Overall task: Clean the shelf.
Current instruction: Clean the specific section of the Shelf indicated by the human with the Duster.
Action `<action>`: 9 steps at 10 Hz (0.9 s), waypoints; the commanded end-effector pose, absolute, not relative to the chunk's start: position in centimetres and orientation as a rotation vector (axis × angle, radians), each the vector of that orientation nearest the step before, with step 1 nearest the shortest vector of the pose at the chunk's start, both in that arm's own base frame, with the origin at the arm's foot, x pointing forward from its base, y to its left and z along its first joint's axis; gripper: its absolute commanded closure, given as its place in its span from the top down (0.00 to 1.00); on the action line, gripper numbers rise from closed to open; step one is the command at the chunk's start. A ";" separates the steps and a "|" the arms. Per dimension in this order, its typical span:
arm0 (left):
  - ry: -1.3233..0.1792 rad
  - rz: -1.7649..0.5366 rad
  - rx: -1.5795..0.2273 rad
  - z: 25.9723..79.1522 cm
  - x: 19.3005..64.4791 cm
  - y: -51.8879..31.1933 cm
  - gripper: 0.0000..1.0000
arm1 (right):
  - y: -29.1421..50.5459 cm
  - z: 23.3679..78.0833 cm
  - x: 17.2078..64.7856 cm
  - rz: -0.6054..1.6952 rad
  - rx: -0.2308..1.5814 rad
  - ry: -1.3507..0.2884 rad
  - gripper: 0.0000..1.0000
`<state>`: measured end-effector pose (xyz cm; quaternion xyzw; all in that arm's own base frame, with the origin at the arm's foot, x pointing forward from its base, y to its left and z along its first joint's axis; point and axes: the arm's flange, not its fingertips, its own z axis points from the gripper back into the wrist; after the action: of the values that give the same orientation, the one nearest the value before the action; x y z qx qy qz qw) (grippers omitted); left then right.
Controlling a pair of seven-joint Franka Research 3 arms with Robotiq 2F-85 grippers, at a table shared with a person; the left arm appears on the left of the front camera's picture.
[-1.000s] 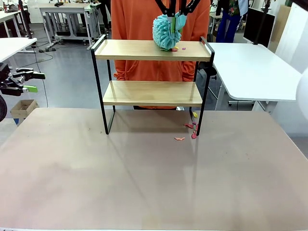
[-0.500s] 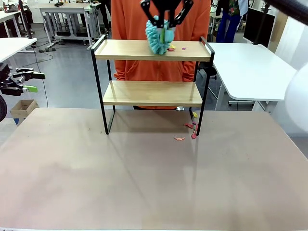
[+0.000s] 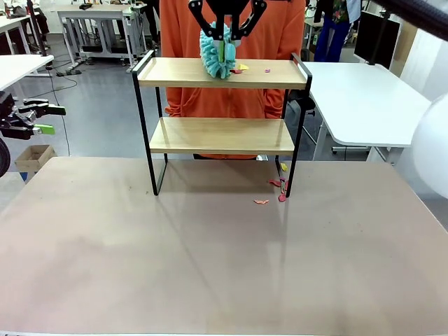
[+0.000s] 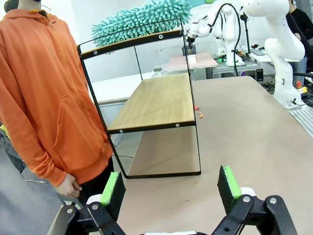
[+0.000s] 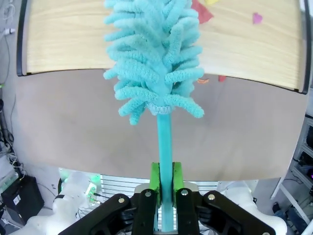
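Observation:
The shelf (image 3: 182, 73) stands at the table's far side, two wooden boards in a black frame. My right gripper (image 3: 225, 33) comes down over its top board, shut on the handle of a teal fluffy duster (image 3: 212, 52) whose head rests left of the board's middle. Small coloured scraps (image 3: 241, 68) lie on the board just right of the duster. From the right wrist, the gripper (image 5: 165, 183) clamps the duster handle, with the duster head (image 5: 154, 58) over the shelf board (image 5: 63, 44). My left gripper (image 3: 49, 119) hangs open at the far left, off the table. In its own view it (image 4: 171, 191) faces the shelf's end (image 4: 156, 100).
A person in an orange hoodie (image 3: 185, 28) stands right behind the shelf. More scraps (image 3: 276, 185) lie on the table by the shelf's right front leg. A white table (image 3: 364, 98) stands at the back right. The brown table (image 3: 210, 266) spreads in front.
My right gripper has swept the duster leftward along the top board, from right of the middle to left of it. The left arm has stayed still.

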<state>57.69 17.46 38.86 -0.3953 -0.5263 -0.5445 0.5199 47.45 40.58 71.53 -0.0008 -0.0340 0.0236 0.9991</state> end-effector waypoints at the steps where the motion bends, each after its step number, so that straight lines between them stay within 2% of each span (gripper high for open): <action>1: -1.268 -1.307 -0.948 39.2 57.4 17.5 1.00 | 34.3 63.1 40.0 0.003 0.034 -0.103 0.13; 5: -1.268 -1.307 -0.948 39.2 57.4 17.5 1.00 | 34.4 58.3 37.9 0.004 0.100 -0.142 0.13; 7: -1.268 -1.307 -0.948 39.2 57.4 17.5 1.00 | 34.6 57.7 37.6 -0.033 0.125 -0.144 0.13; 8: -1.268 -1.307 -0.948 39.2 57.4 17.5 1.00 | 43.2 70.2 48.5 0.029 0.055 -0.116 0.13; 9: -1.268 -1.307 -0.948 39.2 57.4 17.5 1.00 | 43.2 70.2 48.5 0.029 0.055 -0.116 0.13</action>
<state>57.69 17.46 38.86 -0.3953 -0.5263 -0.5445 0.5199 48.68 43.79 69.69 0.0307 -0.0599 0.0083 0.9977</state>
